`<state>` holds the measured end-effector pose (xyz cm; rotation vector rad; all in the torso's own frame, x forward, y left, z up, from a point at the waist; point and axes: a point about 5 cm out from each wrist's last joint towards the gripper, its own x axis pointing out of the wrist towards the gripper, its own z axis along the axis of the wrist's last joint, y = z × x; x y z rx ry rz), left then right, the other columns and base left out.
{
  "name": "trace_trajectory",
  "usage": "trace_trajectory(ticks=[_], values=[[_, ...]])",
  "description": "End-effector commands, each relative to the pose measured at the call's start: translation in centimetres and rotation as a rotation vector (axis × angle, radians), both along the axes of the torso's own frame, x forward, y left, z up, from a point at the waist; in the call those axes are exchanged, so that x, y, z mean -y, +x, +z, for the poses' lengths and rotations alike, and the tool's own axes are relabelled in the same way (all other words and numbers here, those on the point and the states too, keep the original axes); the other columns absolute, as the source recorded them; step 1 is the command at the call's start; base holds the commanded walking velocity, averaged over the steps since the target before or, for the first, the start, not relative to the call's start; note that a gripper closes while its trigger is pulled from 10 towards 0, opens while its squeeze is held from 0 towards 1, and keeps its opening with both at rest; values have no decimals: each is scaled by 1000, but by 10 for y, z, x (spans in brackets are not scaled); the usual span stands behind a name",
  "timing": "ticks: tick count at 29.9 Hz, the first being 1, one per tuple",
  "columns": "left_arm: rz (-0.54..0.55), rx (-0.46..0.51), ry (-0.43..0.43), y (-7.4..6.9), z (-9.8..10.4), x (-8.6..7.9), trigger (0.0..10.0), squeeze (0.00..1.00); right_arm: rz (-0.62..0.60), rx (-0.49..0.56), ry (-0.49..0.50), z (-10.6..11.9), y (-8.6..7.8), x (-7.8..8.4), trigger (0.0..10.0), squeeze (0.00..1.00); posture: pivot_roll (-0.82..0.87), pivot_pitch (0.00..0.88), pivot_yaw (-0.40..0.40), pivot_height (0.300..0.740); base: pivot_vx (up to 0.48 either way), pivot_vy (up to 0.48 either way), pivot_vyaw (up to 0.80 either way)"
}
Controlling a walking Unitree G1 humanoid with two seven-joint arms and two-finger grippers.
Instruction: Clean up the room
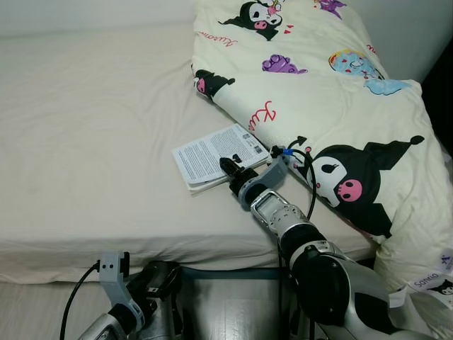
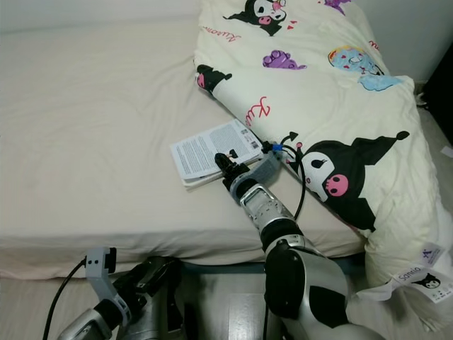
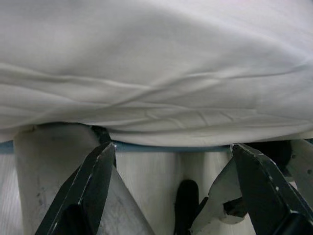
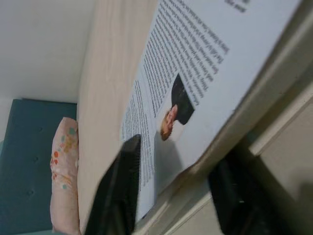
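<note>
Right gripper (image 1: 228,167) astride book (image 1: 212,152)

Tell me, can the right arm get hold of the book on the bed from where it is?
Probably yes. The right pincer is already at the book, one finger above its cover and one below, with its edge between them.

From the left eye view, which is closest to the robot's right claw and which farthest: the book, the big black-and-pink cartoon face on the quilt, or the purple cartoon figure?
1. Book: the right claw is at its near edge, one finger above the cover and one below.
2. Black-and-pink cartoon face: on the quilt, to the claw's right.
3. Purple figure: on the quilt farther up the bed.
</note>
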<state>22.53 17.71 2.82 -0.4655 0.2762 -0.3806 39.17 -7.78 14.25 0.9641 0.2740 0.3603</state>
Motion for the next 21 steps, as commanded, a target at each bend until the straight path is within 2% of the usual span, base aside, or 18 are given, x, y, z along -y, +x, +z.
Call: trace_trajectory(ticks=[1, 4, 8, 11, 12, 13, 16, 17, 18, 20, 21], values=[[20, -18, -16, -1, -2, 0, 10000, 0, 10, -24, 9, -5, -3, -4, 0, 0, 276, 373, 80, 501, 0, 0, 0], [27, 1, -25, 5, 4, 3, 10000, 0, 7, -35, -2, -8, -4, -3, 0, 0, 269, 364, 76, 501, 0, 0, 0], [108, 92, -99, 33, 30, -2, 10000, 0, 24, -3, 11, -9, -4, 3, 0, 0, 245, 323, 56, 501, 0, 0, 0], [123, 119, -121, 40, 38, -3, 10000, 0, 42, 22, 16, -6, -4, 2, 0, 0, 245, 323, 56, 501, 0, 0, 0], [132, 161, -148, 49, 51, -6, 10000, 0, 74, 61, 16, -3, -4, 1, 0, 0, 234, 303, 47, 501, 0, 0, 0], [141, 240, -203, 60, 74, -11, 10000, 0, 151, 137, 17, 4, -5, -2, 0, 0, 216, 280, 38, 501, 0, 0, 0], [144, 381, -316, 77, 114, -23, 10000, 0, 294, 270, 23, 16, -8, -9, 0, 0, 202, 261, 32, 501, 0, 0, 0], [139, 415, -346, 81, 123, -26, 10000, 0, 330, 300, 23, 18, -10, -9, 0, 0, 191, 244, 28, 501, 0, 0, 0], [139, 415, -346, 81, 123, -26, 10000, 0, 330, 300, 23, 18, -10, -9, 0, 0, 191, 244, 28, 501, 0, 0, 0], [120, 495, -445, 86, 146, -33, 10000, 0, 405, 376, 12, 22, -14, -8, 0, 0, 174, 216, 21, 501, 0, 0, 0], [120, 495, -445, 86, 146, -33, 10000, 0, 405, 376, 12, 22, -14, -8, 0, 0, 174, 216, 21, 501, 0, 0, 0]])
